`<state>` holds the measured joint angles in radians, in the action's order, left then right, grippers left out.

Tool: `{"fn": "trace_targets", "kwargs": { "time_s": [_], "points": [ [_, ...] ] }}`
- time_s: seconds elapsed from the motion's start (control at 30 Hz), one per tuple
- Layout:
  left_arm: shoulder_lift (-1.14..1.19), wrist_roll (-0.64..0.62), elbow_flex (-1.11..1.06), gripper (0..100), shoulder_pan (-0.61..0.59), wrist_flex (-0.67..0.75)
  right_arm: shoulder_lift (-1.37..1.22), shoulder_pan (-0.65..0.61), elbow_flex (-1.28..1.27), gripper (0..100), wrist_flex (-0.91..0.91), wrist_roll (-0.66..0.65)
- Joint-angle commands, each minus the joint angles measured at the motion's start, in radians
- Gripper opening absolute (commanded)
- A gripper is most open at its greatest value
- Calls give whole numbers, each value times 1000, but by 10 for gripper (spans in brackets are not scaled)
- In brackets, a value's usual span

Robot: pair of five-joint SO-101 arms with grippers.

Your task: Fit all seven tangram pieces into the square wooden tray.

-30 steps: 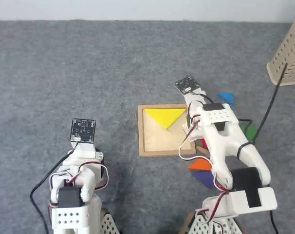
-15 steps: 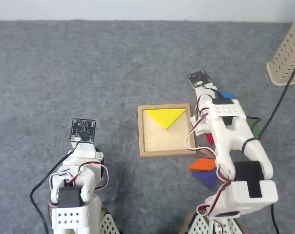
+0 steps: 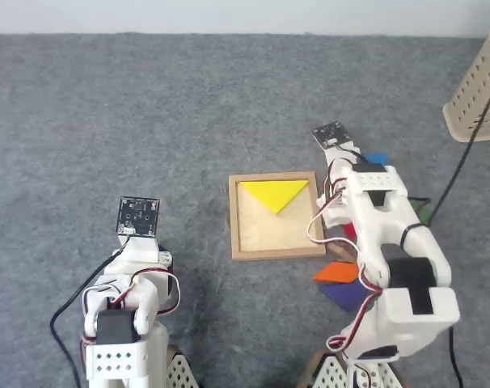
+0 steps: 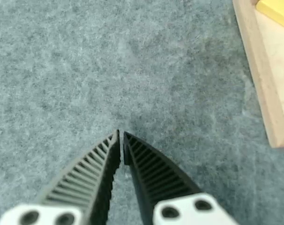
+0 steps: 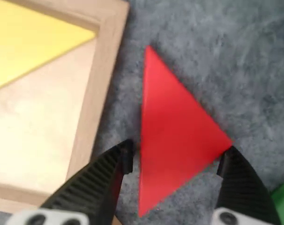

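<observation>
The square wooden tray (image 3: 236,218) lies mid-table with a yellow triangle (image 3: 274,194) in its far part. In the right wrist view my right gripper (image 5: 178,160) stands open, its fingers on either side of a red triangle (image 5: 172,132) lying on the carpet just outside the tray's edge (image 5: 103,75). From above, the right arm (image 3: 373,210) covers most of that red piece (image 3: 349,232). Blue (image 3: 377,158), green (image 3: 424,216), orange (image 3: 339,272) and purple (image 3: 344,296) pieces lie around it. My left gripper (image 4: 121,136) is shut over bare carpet, left of the tray (image 4: 261,89).
A beige slotted basket (image 3: 481,89) stands at the far right edge. The right arm's black cable (image 3: 459,166) passes in front of it. Grey carpet (image 3: 148,113) covers the table, open to the left and far side.
The right arm swung right, off the tray's right rim, and now sits over the red triangle. The left arm stayed still.
</observation>
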<state>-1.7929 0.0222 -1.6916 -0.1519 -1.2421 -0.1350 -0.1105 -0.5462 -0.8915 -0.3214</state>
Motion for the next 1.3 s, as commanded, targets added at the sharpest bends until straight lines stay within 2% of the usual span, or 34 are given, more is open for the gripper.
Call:
{"fn": "trace_targets", "kwargs": {
  "time_s": [0.0, 0.1, 0.3, 0.6, 0.93, 1.1, 1.27],
  "points": [
    [-6, -8, 5, 11, -2, -6, -48, 13, 107, 303, -21, -38],
    [-6, -8, 5, 11, -2, -6, -71, 12, 132, 301, -64, -40],
    [-6, -8, 5, 11, -2, -6, -73, 12, 135, 226, -67, -38],
    [-6, -8, 5, 11, -2, -6, -67, 13, 137, 242, -73, -40],
    [-6, -8, 5, 11, -2, -6, 122, 19, 137, 246, -136, -51],
    [-6, -8, 5, 11, -2, -6, 77, -50, 187, 247, -150, -84],
    [-6, -8, 5, 11, -2, -6, -47, -25, 247, 247, -148, -84]
  ]
}}
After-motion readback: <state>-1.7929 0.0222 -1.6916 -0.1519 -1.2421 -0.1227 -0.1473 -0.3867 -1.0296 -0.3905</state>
